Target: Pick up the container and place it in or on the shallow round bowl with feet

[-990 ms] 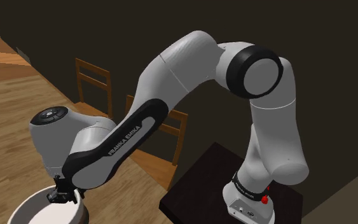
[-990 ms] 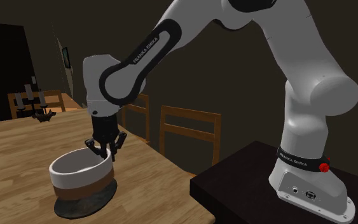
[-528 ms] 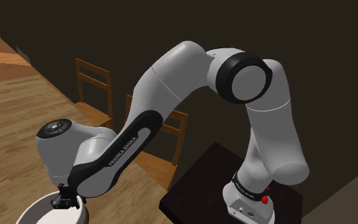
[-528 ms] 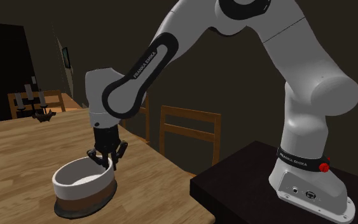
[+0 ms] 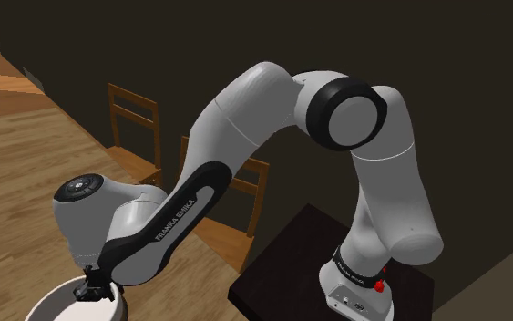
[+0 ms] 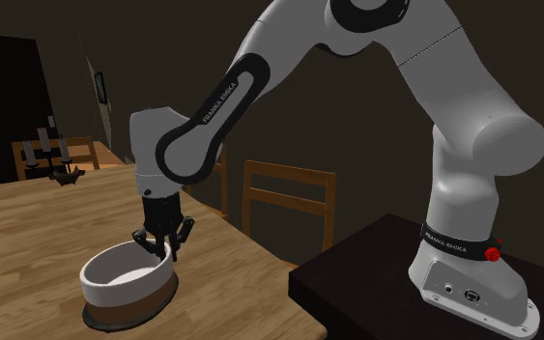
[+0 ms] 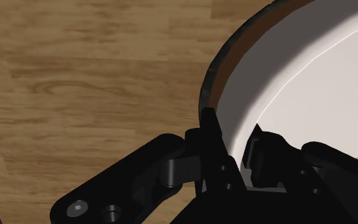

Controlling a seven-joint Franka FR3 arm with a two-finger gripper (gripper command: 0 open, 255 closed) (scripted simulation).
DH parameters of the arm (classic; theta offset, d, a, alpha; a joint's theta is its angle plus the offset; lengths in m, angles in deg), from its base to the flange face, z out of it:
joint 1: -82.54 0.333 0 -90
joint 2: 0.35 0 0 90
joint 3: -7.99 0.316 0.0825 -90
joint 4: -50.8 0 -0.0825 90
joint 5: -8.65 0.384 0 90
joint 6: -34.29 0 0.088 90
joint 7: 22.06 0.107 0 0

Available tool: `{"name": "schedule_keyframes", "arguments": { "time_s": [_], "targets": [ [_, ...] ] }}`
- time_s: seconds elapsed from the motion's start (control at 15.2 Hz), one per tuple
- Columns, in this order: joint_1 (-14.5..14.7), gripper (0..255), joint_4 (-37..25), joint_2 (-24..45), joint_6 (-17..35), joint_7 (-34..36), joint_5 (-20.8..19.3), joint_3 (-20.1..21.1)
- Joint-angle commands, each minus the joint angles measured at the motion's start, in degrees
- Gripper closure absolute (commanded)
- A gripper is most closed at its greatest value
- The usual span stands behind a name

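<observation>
The container (image 6: 129,280) is a round white vessel with a brown band. It sits on a dark shallow bowl (image 6: 115,317) on the wooden table (image 6: 28,222). My gripper (image 6: 163,244) stands upright over the container's rim on the side nearest the chairs, shut on that rim. In the wrist view one finger (image 7: 210,137) is outside the wall and the other inside, with my gripper (image 7: 233,146) clasping the container (image 7: 311,83). The dark bowl's edge (image 7: 217,60) shows just outside the container. In the shoulder view my gripper (image 5: 95,290) is at the container's (image 5: 63,303) rim.
Two wooden chairs (image 6: 289,198) (image 5: 136,128) stand along the table's edge between the table and the black stand (image 6: 395,275). Dark candle holders (image 6: 55,159) stand at the table's far end. The arm's forearm (image 5: 168,223) hangs low over the table edge.
The gripper has come down with the container, which was held above the dark bowl a second ago and now rests on it. Almost nothing has moved in the last half second.
</observation>
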Motion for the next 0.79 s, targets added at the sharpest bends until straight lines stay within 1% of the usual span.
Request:
{"name": "schedule_keyframes", "arguments": {
  "time_s": [0.0,0.07,0.4,0.66,0.73],
  "targets": [
    [0.0,255,-0.02,-0.02,0.02,0.0,0.0,0.01],
    [0.0,0,0.0,-0.02,0.03,0.0,0.0,0.01],
    [0.0,0,-0.02,-0.02,0.02,0.0,0.0,0.01],
    [-1.05,0,0.17,-5.31,-4.99,-1.15,1.8,1.38],
    [-1.04,0,0.17,-5.31,-4.99,-1.15,1.81,1.37]
  ]
}}
